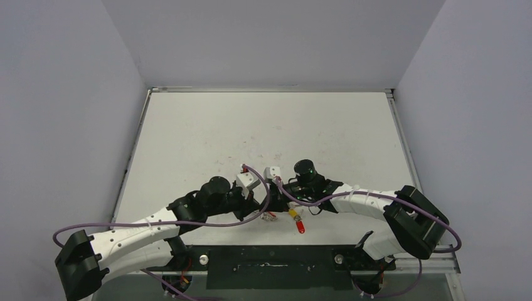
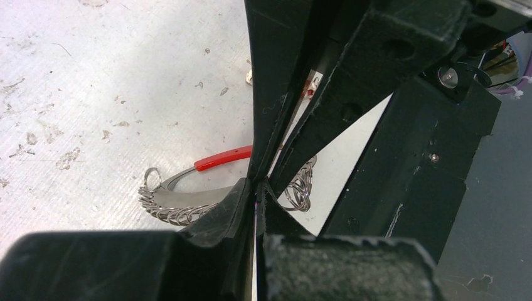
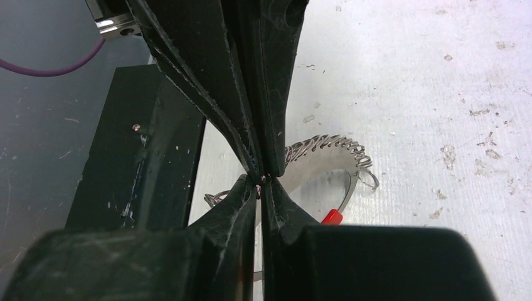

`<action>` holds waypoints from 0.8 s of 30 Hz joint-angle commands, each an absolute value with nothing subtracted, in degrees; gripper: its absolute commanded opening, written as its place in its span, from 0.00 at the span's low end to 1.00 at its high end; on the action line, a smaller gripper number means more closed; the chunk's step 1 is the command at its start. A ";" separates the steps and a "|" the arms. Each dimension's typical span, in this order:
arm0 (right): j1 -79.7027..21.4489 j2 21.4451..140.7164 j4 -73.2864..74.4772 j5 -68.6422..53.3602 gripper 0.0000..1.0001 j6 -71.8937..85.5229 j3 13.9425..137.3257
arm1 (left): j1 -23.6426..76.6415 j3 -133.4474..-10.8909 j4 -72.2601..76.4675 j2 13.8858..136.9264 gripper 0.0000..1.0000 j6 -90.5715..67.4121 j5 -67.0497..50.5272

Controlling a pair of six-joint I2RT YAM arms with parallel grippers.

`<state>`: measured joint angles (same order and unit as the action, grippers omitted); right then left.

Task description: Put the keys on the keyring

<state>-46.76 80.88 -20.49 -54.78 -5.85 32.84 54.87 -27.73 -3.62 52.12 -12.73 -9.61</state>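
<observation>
Top external: scuffed white table (image 1: 263,125), lavender walls (image 1: 270,44); left tool (image 2: 257,188), right tool (image 3: 260,182) clenched above keyring (image 2: 169,207).

Coiled silver keyring (image 2: 168,211) lies near the yellow and red key (image 1: 300,227).

One yellow and red key (image 1: 300,228) — seemingly one keyring (image 2: 169,211)

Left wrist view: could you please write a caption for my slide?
Shut left gripper meets right gripper tip to tip, keyring behind them.
</observation>
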 commanded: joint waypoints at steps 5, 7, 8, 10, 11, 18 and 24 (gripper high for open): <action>-46.85 79.01 -23.72 -54.77 0.00 -8.01 32.83 | 55.46 -27.60 0.09 47.12 0.00 -12.74 -6.74; -46.80 78.09 -23.66 -53.56 0.00 -7.76 32.11 | 55.47 -27.00 0.09 45.78 0.00 -12.87 -6.19; -46.70 77.60 -23.48 -52.72 0.00 -7.66 31.78 | 55.46 -26.72 0.10 45.17 0.00 -12.98 -6.04; -46.51 76.87 -23.45 -51.75 0.00 -7.50 31.25 | 55.46 -26.06 0.09 43.67 0.00 -13.21 -5.77; -46.50 76.70 -23.42 -51.31 0.00 -7.29 31.03 | 55.46 -25.83 0.09 43.24 0.00 -13.31 -5.80; -45.82 76.13 -22.66 -50.73 0.00 -6.60 30.44 | 55.55 -24.52 -2.07 40.22 0.08 -13.97 -4.63; -45.11 75.18 -22.61 -49.61 0.00 -5.55 29.32 | 55.55 -22.45 -2.23 37.07 0.15 -14.38 -2.61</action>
